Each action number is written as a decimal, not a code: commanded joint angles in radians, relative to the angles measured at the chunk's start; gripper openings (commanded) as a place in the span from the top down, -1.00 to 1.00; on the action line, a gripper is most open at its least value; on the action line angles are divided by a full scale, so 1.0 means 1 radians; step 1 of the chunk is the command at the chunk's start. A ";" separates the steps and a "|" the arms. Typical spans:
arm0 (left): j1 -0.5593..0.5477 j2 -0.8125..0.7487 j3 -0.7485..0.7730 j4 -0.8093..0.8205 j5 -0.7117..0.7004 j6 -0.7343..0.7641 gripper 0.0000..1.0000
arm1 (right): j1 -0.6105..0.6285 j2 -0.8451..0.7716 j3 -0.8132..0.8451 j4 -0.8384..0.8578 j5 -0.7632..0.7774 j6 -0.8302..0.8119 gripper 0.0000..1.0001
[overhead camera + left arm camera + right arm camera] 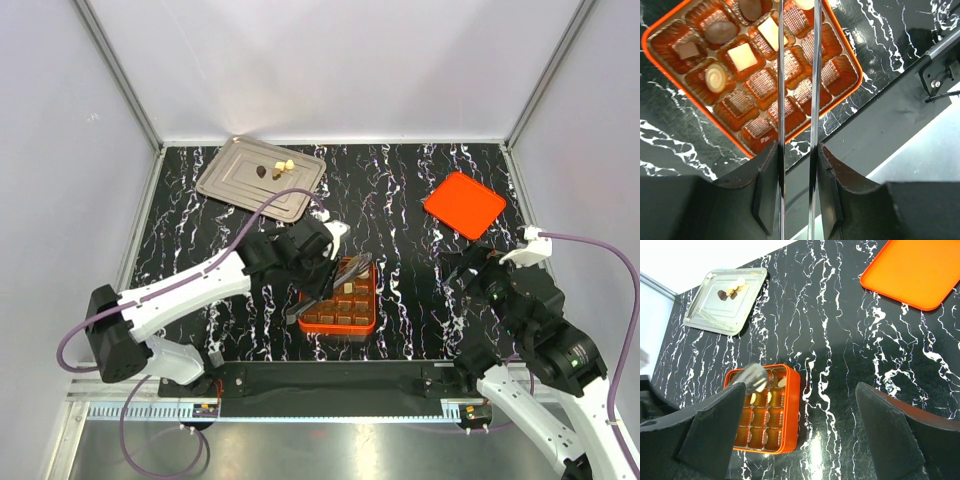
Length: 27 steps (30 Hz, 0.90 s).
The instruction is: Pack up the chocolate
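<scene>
An orange box with brown grid cells lies mid-table. Several chocolate pieces sit in its far cells: a dark oval, a cream square, a cream swirl. More chocolate, a dark piece and cream pieces, lies on the metal tray at the back left. My left gripper is shut on metal tongs, whose blades reach over the box. Their tips run out of the left wrist view. My right gripper hangs open and empty, to the right of the box.
The orange lid lies flat at the back right. A black mounting rail runs along the near edge. White walls close the table at the back and sides.
</scene>
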State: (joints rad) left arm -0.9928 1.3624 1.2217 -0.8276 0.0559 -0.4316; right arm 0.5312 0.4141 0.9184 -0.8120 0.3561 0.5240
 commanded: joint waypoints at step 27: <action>-0.043 0.058 0.021 0.046 -0.053 -0.021 0.08 | 0.004 -0.001 0.040 0.024 0.021 0.005 -0.99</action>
State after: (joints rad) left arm -1.0302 1.4353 1.1614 -0.7822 0.0463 -0.4545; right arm 0.5312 0.4141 0.9276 -0.8120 0.3573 0.5236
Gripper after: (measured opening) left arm 0.460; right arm 0.994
